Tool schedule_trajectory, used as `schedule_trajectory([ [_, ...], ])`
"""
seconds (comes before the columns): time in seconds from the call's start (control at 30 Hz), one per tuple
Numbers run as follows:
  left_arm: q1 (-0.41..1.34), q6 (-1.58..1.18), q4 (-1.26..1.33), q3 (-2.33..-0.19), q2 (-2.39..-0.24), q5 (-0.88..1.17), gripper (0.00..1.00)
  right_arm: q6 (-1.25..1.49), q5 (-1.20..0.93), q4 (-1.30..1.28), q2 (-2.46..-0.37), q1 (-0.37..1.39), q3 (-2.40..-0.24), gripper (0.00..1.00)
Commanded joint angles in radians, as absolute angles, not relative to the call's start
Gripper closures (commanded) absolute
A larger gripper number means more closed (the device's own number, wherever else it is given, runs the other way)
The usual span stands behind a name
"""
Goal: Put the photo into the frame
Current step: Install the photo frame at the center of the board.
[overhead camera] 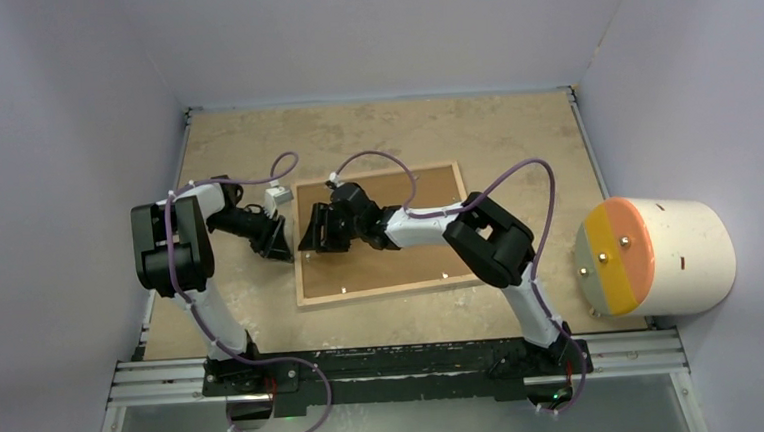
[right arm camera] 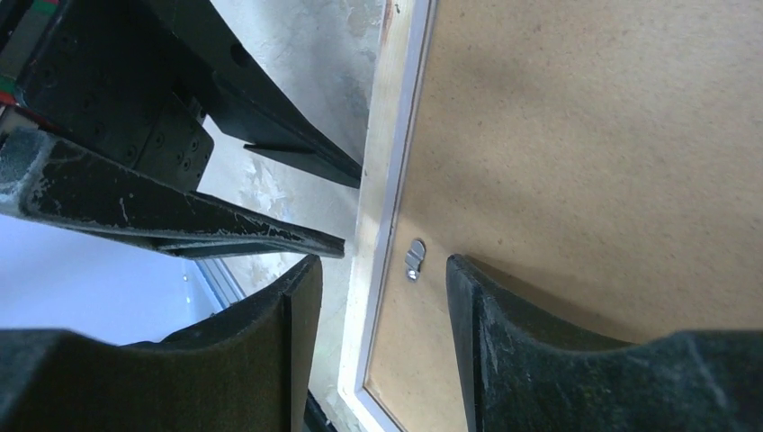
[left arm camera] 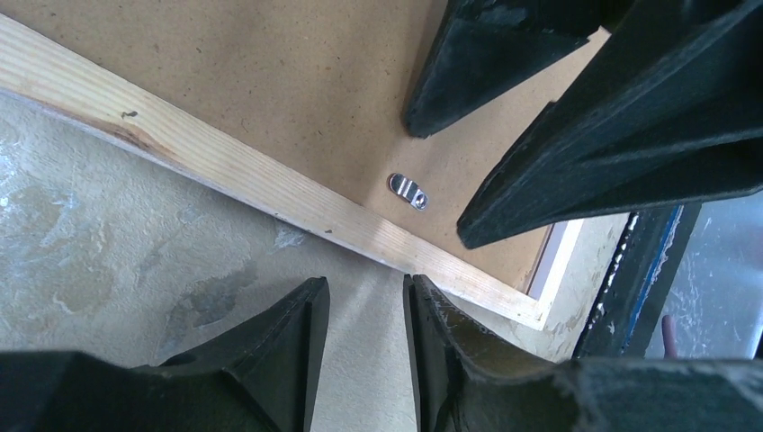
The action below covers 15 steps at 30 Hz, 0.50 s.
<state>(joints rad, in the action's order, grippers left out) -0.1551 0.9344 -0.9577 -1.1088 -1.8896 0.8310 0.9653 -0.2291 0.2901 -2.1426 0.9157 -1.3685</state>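
Note:
The frame point(overhead camera: 393, 289) lies flat at the table's middle, light wood face up, with the brown backing board point(overhead camera: 381, 266) sitting inside it. The photo is hidden. My left gripper point(overhead camera: 280, 244) is open and empty, low over the table just outside the frame's left rail point(left arm camera: 225, 166). My right gripper point(overhead camera: 309, 230) is open, its jaws astride that rail point(right arm camera: 382, 162) and a small metal clip point(right arm camera: 414, 259) on the board point(right arm camera: 585, 162). The clip point(left arm camera: 408, 191) also shows in the left wrist view, between the two grippers. The two grippers face each other closely across the rail.
A white cylinder with an orange, yellow and grey end face point(overhead camera: 661, 254) lies at the table's right edge. Pale walls enclose the table on three sides. A metal rail point(overhead camera: 397, 360) with the arm bases runs along the near edge.

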Motion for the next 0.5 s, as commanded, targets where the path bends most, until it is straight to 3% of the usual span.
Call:
schedule_trajectory([
  [0.0,-0.152,0.956,-0.873,-1.094,-1.927,0.767,0.6,0.984,-0.258,0.31,-2.171,0.93,-1.426,0.45],
  [0.47,-0.152,0.959,-0.871,-1.098,-1.93,0.757,0.61,1.032,-0.291,0.309,-2.222,0.953,-1.446,0.48],
])
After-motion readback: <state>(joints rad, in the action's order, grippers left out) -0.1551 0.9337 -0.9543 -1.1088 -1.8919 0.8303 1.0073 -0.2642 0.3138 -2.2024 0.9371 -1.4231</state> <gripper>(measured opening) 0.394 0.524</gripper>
